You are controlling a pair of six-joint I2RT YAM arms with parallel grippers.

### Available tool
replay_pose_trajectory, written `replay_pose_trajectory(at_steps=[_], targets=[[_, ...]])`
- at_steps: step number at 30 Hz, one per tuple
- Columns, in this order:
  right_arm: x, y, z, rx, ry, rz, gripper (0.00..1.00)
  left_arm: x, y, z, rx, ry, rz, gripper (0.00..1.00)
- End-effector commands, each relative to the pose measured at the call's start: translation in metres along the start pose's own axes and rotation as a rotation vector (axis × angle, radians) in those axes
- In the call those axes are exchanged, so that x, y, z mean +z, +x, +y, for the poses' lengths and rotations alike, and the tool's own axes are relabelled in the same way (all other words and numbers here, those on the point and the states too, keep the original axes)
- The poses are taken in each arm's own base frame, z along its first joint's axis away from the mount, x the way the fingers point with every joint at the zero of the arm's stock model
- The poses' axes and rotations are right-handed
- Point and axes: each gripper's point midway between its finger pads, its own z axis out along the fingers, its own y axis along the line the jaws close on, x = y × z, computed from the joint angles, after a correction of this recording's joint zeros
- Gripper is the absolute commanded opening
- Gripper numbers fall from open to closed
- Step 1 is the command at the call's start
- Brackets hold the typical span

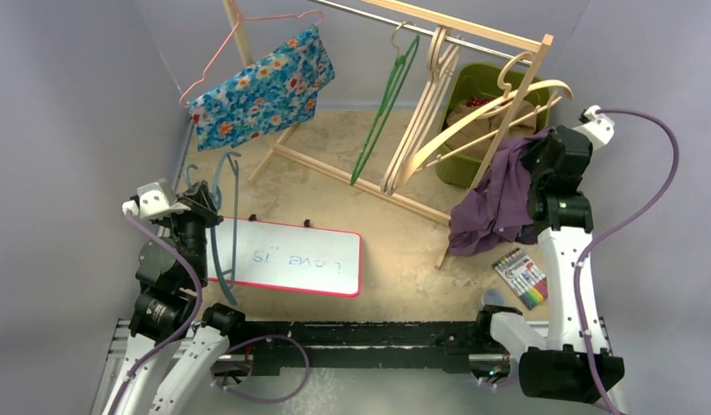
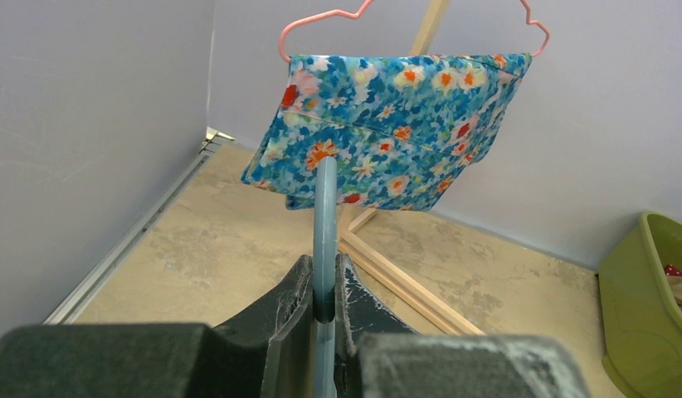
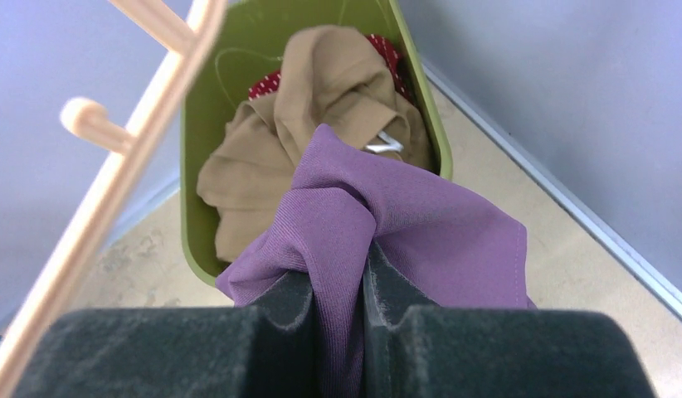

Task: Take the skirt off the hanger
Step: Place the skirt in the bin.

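Observation:
A purple skirt (image 1: 497, 194) hangs in a bunch from my right gripper (image 1: 544, 154), beside the right post of the wooden rack; no hanger is in it. In the right wrist view the gripper (image 3: 338, 286) is shut on a fold of the skirt (image 3: 404, 220), above and in front of the green bin. My left gripper (image 1: 205, 204) is shut on a bare blue-grey plastic hanger (image 1: 224, 235) at the left, over the whiteboard's left end. In the left wrist view the hanger (image 2: 325, 211) runs up from between the gripper's (image 2: 323, 292) fingers.
A blue floral garment (image 1: 261, 86) hangs on a pink wire hanger (image 1: 248, 35) on the wooden rack (image 1: 473, 30). A green hanger (image 1: 382, 112) and wooden hangers (image 1: 473, 121) hang there too. A green bin (image 1: 499, 78) holds tan and red cloth. A whiteboard (image 1: 291, 258) and a marker pack (image 1: 521, 278) lie in front.

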Motion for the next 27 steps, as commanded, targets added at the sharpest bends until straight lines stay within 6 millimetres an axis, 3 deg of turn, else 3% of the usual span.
replay_pose_trajectory(at_steps=[1, 21, 27], targets=[[-0.015, -0.089, 0.034, 0.083, -0.100, -0.239, 0.00, 0.001, -0.012, -0.006, -0.028, 0.019, -0.045, 0.00], [-0.005, -0.193, 0.088, 0.115, -0.229, -0.458, 0.00, 0.008, -0.003, -0.009, -0.012, 0.017, -0.014, 0.00], [0.011, -0.211, 0.120, 0.071, -0.332, -0.487, 0.00, 0.009, -0.001, -0.010, -0.009, 0.018, -0.010, 0.00]])
